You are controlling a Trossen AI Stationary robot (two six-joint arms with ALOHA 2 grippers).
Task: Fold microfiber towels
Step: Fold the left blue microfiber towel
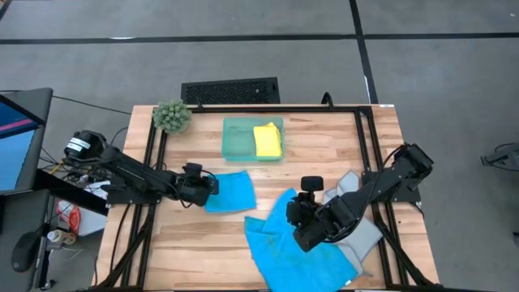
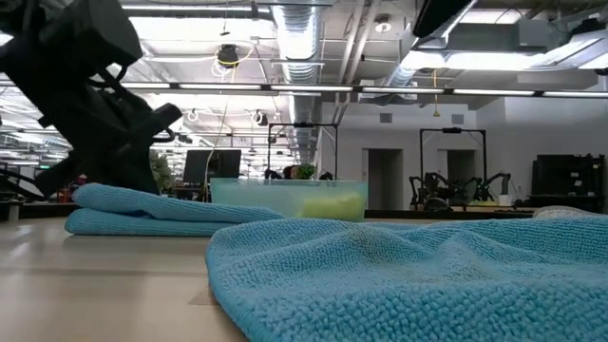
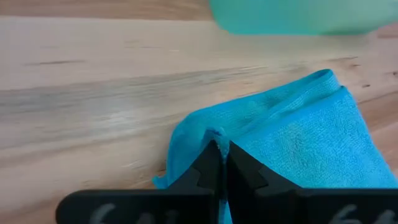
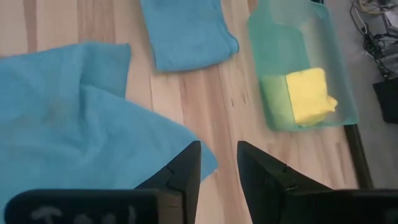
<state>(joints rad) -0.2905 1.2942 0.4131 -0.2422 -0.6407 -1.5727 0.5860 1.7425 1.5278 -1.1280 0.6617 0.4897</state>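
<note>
Blue microfiber takes up most of what we see on the wooden bench [image 1: 324,138]: a folded blue towel [image 1: 229,191] lies left of centre, and a second blue towel [image 1: 284,243] sprawls rumpled and unfolded across the front, spreading toward the low camera. Our left gripper [image 3: 219,163] sits low at the left edge of the folded towel, its jaws clenched tight on a pinch of that cloth's edge, as the left wrist view shows plainly. Our right gripper [image 4: 217,163] hangs above the unfolded towel near its upper edge; the jaws stand partly apart with bare wood showing between them, and we see nothing grasped there. A light grey towel [image 1: 357,223] lies under and beside the right arm, partly covered by the blue one and close to the bench's right side. Toward the back of the bench a translucent teal-green tray [image 1: 235,142] holds a folded yellow towel [image 1: 268,140] in its right half. A small fuzzy green plant ball [image 1: 172,116] rests at the back left corner, well apart from the towels. In the low view the folded blue towel lies just in front of the tray.
</note>
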